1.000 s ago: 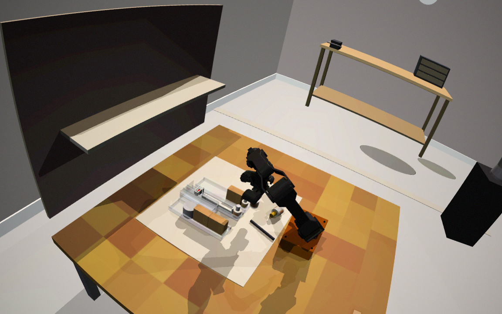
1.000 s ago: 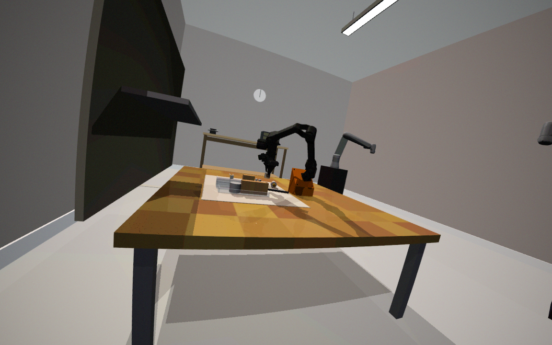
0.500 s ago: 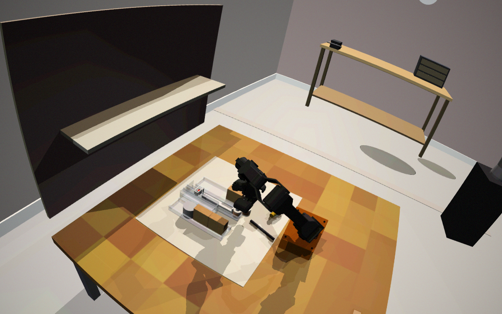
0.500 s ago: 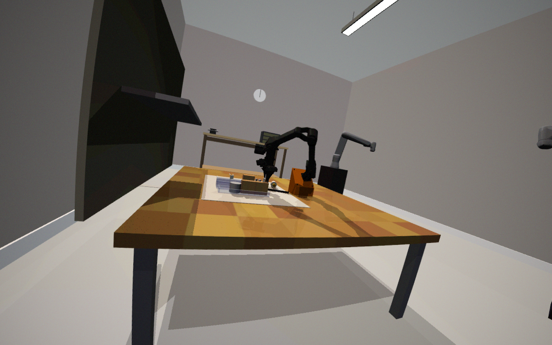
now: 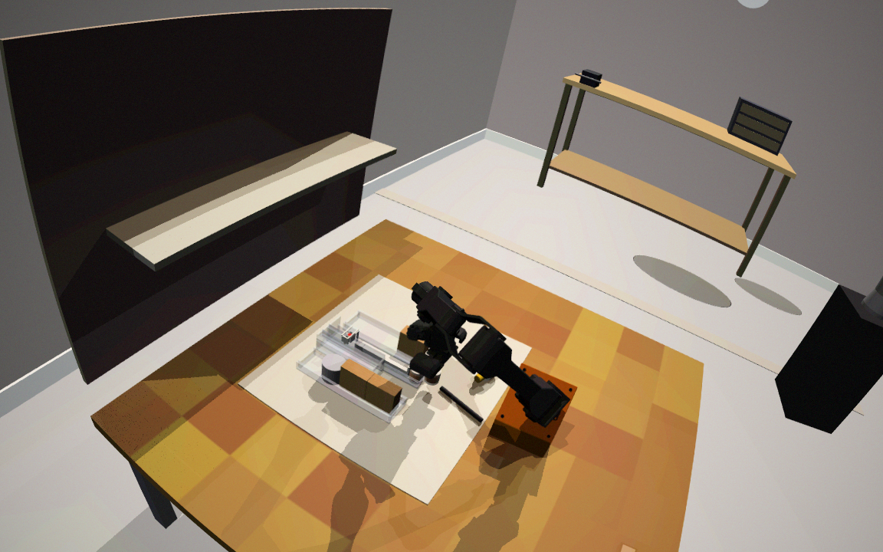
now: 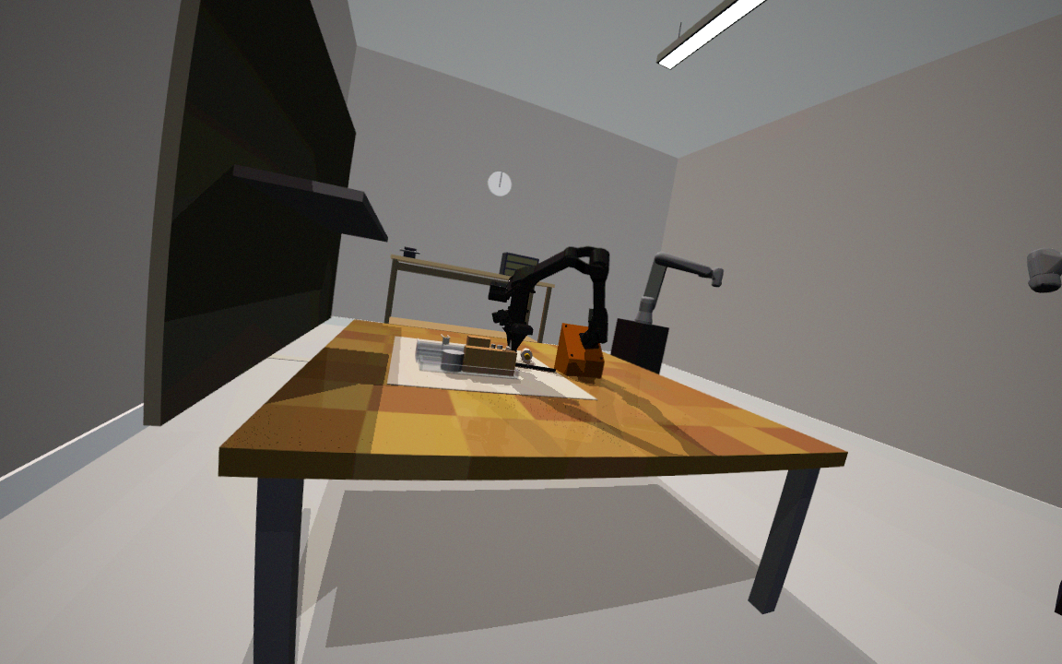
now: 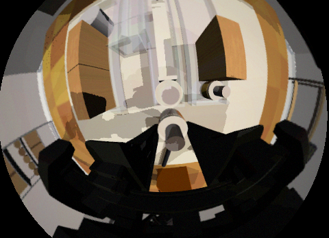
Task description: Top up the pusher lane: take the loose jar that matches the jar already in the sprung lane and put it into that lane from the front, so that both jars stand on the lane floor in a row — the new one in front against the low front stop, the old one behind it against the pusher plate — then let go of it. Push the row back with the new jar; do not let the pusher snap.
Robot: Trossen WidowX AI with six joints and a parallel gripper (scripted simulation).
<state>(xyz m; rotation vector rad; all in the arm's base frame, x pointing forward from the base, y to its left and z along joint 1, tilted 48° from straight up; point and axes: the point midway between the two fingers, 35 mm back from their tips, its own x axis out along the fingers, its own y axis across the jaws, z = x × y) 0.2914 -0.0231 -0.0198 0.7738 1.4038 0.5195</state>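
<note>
While gripped, jar (image 7: pixel 174 133) nears lane (image 7: pixel 170 48).

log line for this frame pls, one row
phase: approach to lane front | gripper: shut on small pale lidded jar | matching jar in clear lane: just ahead, apart | release: not yet

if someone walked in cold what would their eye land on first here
Probably the black arm bent low over the white mat on the patchwork wooden table, its gripper shut on a small pale jar just in front of the clear lane rack. Next come the brown blocks in the rack's near lane, then the tall dark wall panel with its pale shelf behind the table.
</note>
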